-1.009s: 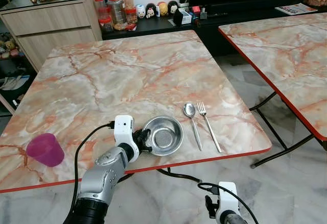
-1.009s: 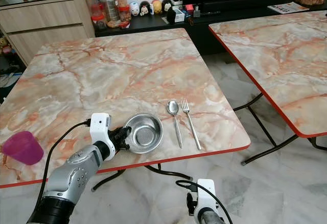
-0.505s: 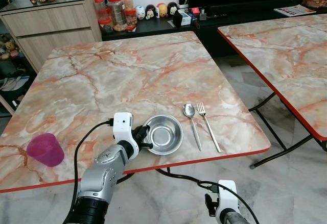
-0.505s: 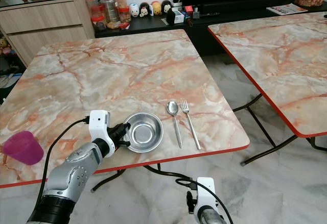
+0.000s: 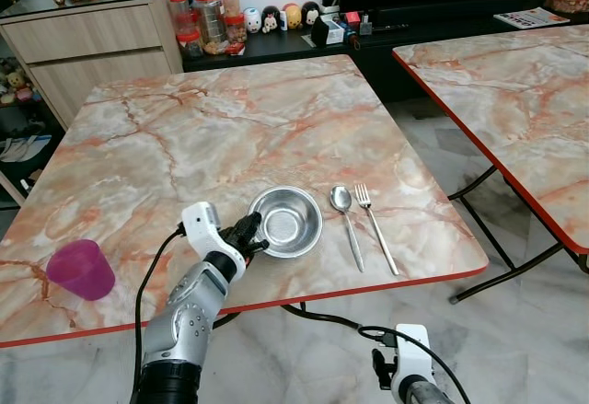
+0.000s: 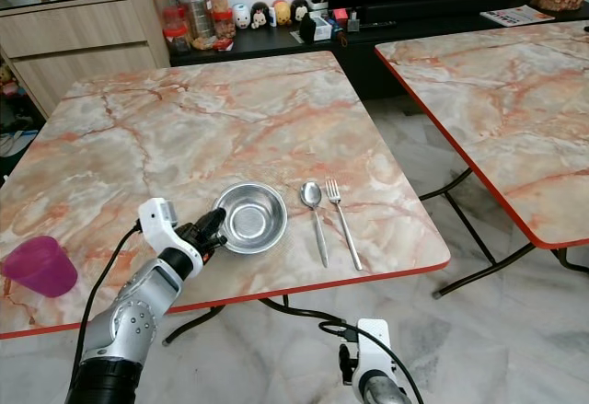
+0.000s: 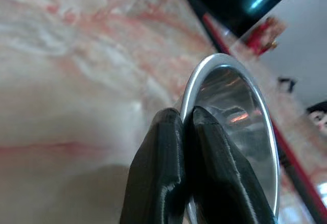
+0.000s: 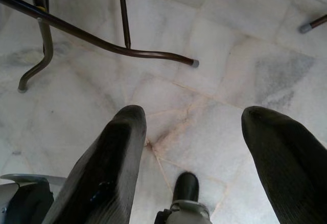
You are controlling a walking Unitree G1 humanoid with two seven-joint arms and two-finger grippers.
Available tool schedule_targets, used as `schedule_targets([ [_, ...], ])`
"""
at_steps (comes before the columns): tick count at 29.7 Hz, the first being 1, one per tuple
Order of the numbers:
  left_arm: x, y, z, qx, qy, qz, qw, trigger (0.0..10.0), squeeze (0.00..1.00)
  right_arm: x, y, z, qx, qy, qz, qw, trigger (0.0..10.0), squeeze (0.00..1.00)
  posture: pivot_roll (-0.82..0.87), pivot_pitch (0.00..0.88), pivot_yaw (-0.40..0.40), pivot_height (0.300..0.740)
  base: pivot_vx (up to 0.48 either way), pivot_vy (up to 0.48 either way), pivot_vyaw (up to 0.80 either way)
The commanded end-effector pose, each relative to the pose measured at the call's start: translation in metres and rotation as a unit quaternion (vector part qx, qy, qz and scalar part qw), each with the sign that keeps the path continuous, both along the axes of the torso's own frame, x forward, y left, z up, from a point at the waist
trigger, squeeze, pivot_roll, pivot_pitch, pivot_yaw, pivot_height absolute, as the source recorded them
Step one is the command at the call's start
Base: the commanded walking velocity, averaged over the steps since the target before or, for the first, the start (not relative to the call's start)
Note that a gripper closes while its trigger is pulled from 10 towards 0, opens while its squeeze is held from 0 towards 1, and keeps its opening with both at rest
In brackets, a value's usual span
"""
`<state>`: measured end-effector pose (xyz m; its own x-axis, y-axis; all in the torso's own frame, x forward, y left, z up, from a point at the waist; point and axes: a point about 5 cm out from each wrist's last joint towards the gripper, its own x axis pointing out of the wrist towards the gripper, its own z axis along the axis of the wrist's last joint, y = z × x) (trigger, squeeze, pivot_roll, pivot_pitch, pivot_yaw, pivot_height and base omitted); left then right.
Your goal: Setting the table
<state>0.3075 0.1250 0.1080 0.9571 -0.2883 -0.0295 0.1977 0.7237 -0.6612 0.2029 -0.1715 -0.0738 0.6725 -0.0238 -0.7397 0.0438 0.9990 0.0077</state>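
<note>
Just above marble table (image 5: 230, 128), steel bowl (image 5: 287, 221), pale tiled floor (image 5: 515, 330)

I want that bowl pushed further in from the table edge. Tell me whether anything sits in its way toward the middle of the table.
Nothing visible does. The left hand is shut on the bowl rim, and the marble table beyond it is bare. The spoon and fork lie to its right, apart from it.

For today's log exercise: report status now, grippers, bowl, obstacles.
Left gripper shut on bowl rim, bowl just above table. Right gripper open, high over floor. Spoon and fork just right of bowl; cup far left.
</note>
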Motion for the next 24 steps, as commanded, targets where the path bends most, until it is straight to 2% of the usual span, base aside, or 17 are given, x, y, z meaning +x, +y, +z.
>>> schedule_targets([
  [1, 0.0, 0.003, 0.006, -0.007, -0.019, 0.005, 1.0, 2.0, 0.0, 0.0, 0.002, 0.0, 0.001, 0.003, 0.006, 1.0, 10.0, 0.0, 0.07, 0.0, 0.04, 0.723, 0.0, 0.0, 0.0],
  [2, 0.001, 0.003, 0.007, -0.015, -0.023, 0.01, 1.0, 10.0, 0.0, 0.0, 0.001, 0.0, 0.0, 0.003, 0.007, 1.0, 10.0, 0.0, 0.06, 0.0, 0.04, 0.723, 0.0, 0.0, 0.0],
  [3, 0.002, 0.003, 0.008, -0.021, -0.025, 0.013, 0.999, 10.0, 0.0, 0.0, 0.001, 0.0, 0.0, 0.003, 0.007, 1.0, 10.0, 0.0, 0.06, 0.0, 0.04, 0.723, 0.0, 0.0, 0.0],
  [5, 0.013, 0.012, 0.01, -0.013, -0.025, 0.093, 0.995, 10.0, 0.0, 0.003, 0.0, 0.001, -0.002, -0.002, 0.008, 1.0, 10.0, 0.0, 0.05, 0.0, 0.041, 0.723, 0.0, 0.0, 0.0],
  [8, 0.02, 0.022, 0.013, -0.016, -0.028, 0.145, 0.989, 10.0, 0.0, 0.002, -0.002, 0.001, -0.004, -0.002, 0.008, 1.0, 10.0, 0.0, 0.04, 0.0, 0.047, 0.723, 0.0, 0.0, 0.0],
  [10, 0.02, 0.022, 0.014, -0.016, -0.028, 0.146, 0.989, 10.0, 0.0, 0.002, -0.002, 0.001, -0.004, -0.002, 0.008, 1.0, 10.0, 0.0, 0.04, 0.0, 0.047, 0.723, 0.0, 0.0, 0.0],
  [13, 0.025, 0.023, 0.019, 0.006, -0.039, 0.15, 0.988, 10.0, 0.0, 0.005, -0.001, 0.003, -0.002, -0.007, 0.002, 1.0, 10.0, 0.0, 0.04, 0.0, 0.051, 0.723, 0.0, -0.48, 0.0],
  [24, 0.03, 0.021, 0.026, 0.006, -0.057, 0.164, 0.985, 10.0, 0.0, 0.005, -0.001, 0.004, -0.006, -0.015, -0.001, 1.0, 10.0, 0.0, 0.04, 0.0, 0.05, 0.723, 0.0, -0.474, 0.0],
])
